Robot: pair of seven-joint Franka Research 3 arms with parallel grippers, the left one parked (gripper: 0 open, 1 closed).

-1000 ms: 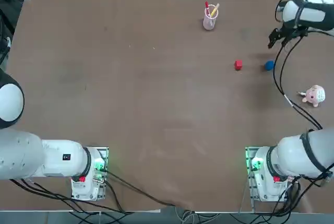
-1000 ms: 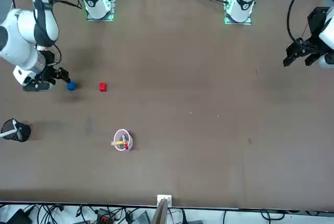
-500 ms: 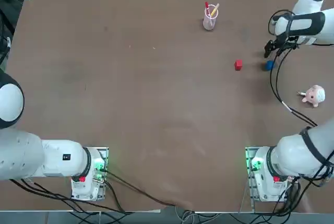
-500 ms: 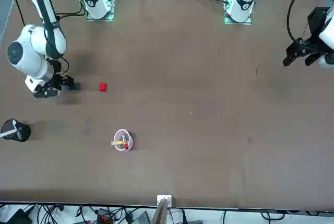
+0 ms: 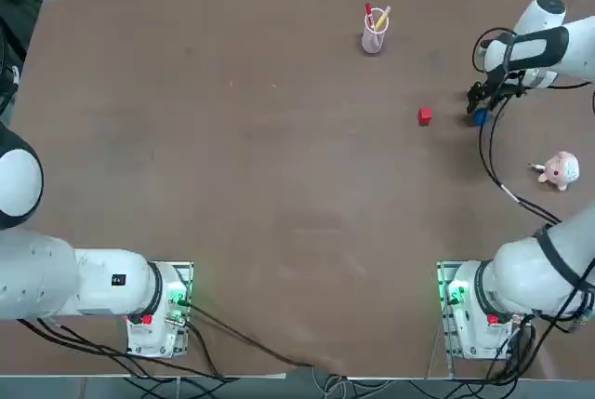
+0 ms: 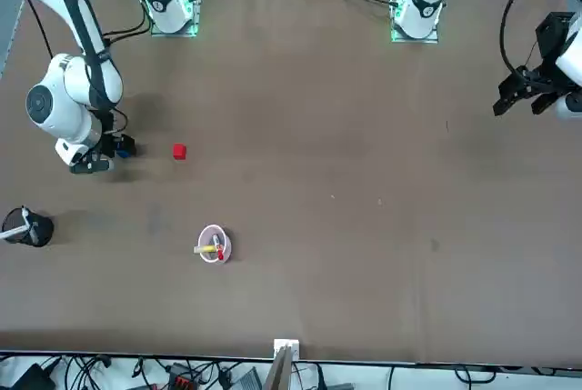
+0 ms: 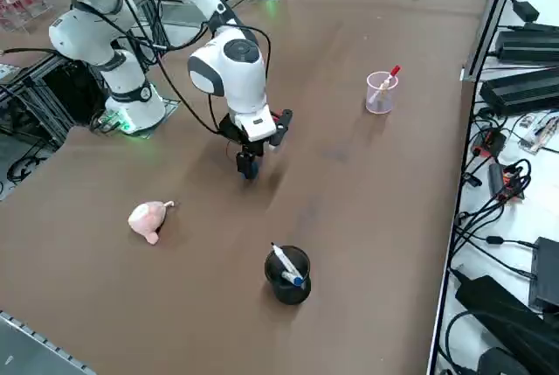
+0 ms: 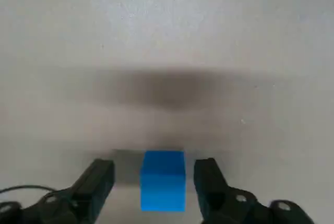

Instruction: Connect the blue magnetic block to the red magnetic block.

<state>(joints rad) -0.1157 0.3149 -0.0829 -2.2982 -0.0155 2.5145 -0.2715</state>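
The matte brown desk (image 5: 279, 185) is smooth under me, and my right gripper (image 8: 154, 188) has dropped from higher up a second ago. My black fingers (image 8: 96, 182) are spread, straddling the glossy blue magnetic block (image 8: 163, 180) without touching it. From overhead I nearly hide it; the red magnetic block (image 5: 425, 116) sits near, apart.

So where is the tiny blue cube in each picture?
Top view: tiny bright blue cube, right side, under the right gripper.
Front view: left edge, mostly hidden by the gripper.
Right side view: centre, below the gripper.
Right wrist view: between the open fingers.
Shared landmark: the right gripper.
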